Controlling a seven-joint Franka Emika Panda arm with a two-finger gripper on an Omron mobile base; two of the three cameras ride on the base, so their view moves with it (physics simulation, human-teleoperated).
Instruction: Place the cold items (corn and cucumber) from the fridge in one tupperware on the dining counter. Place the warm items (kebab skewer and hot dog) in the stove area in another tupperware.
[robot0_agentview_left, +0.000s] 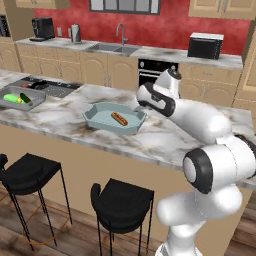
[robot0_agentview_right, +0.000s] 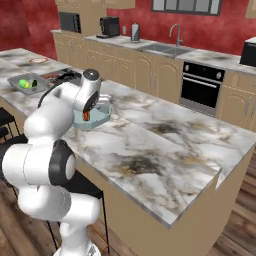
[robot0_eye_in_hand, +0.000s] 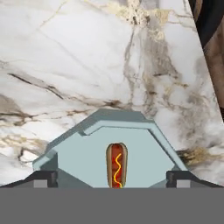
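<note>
Hot dog (robot0_eye_in_hand: 117, 165) lies soft and light in your tub (robot0_eye_in_hand: 83, 151); gripper (robot0_eye_in_hand: 113, 178) hangs released above, so regrip mid-bun.

arm: reached forward, wrist bent downward | gripper (robot0_eye_in_hand: 112, 178): jaws stood wide apart, nothing between them | fingertips (robot0_eye_in_hand: 43, 178): low, pointing down

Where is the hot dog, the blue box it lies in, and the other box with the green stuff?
hot dog (robot0_eye_in_hand: 116, 163): hand view, middle of the sausage.
blue tupperware (robot0_agentview_left: 100, 111): left base view, its back left rim.
grey tupperware (robot0_agentview_left: 11, 91): left base view, its far rim, behind the green and yellow food.
</note>
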